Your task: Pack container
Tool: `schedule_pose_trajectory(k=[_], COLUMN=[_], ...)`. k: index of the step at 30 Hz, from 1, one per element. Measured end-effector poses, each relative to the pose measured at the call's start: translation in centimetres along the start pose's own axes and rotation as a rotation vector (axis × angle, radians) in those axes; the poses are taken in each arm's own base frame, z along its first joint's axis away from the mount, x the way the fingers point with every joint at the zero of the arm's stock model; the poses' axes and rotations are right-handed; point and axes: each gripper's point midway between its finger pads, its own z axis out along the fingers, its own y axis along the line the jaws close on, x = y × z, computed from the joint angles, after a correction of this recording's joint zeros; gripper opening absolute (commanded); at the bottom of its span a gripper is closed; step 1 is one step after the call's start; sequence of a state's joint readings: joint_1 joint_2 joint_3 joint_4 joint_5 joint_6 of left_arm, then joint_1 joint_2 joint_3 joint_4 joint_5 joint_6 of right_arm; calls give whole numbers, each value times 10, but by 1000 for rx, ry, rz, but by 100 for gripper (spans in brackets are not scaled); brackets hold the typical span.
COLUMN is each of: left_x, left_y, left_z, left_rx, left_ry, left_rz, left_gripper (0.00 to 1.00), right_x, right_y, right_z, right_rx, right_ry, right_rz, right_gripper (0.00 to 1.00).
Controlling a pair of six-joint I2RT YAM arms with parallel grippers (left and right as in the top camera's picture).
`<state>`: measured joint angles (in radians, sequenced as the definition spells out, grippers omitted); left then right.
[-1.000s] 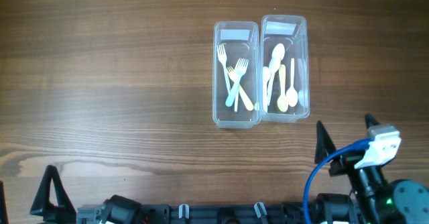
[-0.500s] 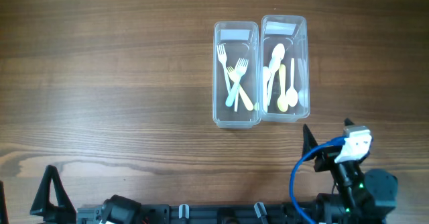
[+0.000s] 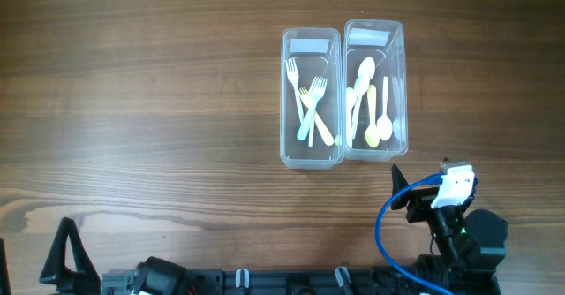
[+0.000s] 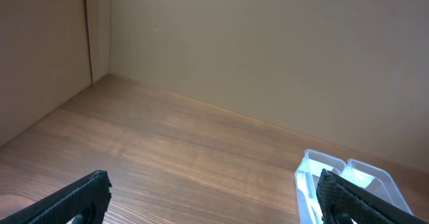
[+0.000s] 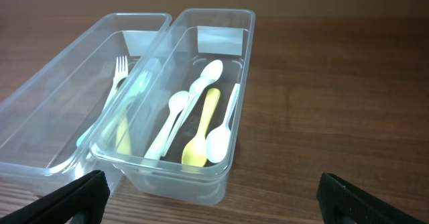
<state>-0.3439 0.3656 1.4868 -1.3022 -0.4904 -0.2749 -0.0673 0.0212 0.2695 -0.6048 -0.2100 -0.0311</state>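
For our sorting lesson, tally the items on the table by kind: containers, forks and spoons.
Clear containers: 2
Forks: 4
Spoons: 5 (they overlap, so this is the best count)
Total: 11

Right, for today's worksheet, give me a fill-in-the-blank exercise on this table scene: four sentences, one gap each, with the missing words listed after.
1. The container on the robot's left holds only ____.
2. The container on the robot's right holds only ____.
3. One spoon among the white ones is coloured ____.
4. The right gripper is open and holds ____.

Missing words: forks; spoons; yellow; nothing.
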Motion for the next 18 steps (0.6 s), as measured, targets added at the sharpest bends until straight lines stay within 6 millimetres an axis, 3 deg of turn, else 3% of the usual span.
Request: schedule_pose_trajectory(k=[10,18], left_x=[0,0], left_y=[0,0], left_z=[0,0], left_rx=[0,0], left_ry=[0,0], left_rz=[0,0], left_gripper=[100,100], right_x=[16,7], right_y=[-2,-4], right_z=[10,20], right_rx=[-1,2], right_ry=[25,-56], right_rz=[5,-11], right_gripper=[100,100])
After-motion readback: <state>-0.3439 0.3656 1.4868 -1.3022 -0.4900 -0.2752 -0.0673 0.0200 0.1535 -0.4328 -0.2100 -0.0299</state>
